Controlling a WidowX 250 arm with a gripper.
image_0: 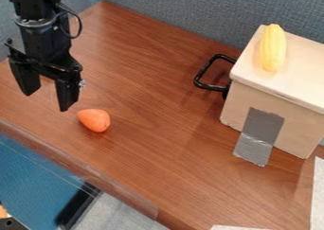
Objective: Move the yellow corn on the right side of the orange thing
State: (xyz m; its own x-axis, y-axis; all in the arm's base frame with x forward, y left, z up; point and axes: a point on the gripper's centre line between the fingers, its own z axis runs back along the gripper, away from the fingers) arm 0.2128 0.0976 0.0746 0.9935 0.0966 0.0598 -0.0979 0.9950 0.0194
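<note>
Because the yellow corn lies up on the wooden box at the upper right, a clumsy nudge may roll it off. The hand is at the upper left, its two fingers spread apart. If it dips too low, it could knock the orange thing, left of centre on the bench.

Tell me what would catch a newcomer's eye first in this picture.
The bright yellow corn would probably catch the eye first, lying on top of the pale box at the right. Next comes the black gripper, hanging open at the upper left. Lower down, the orange thing stands out against the brown table.
</note>
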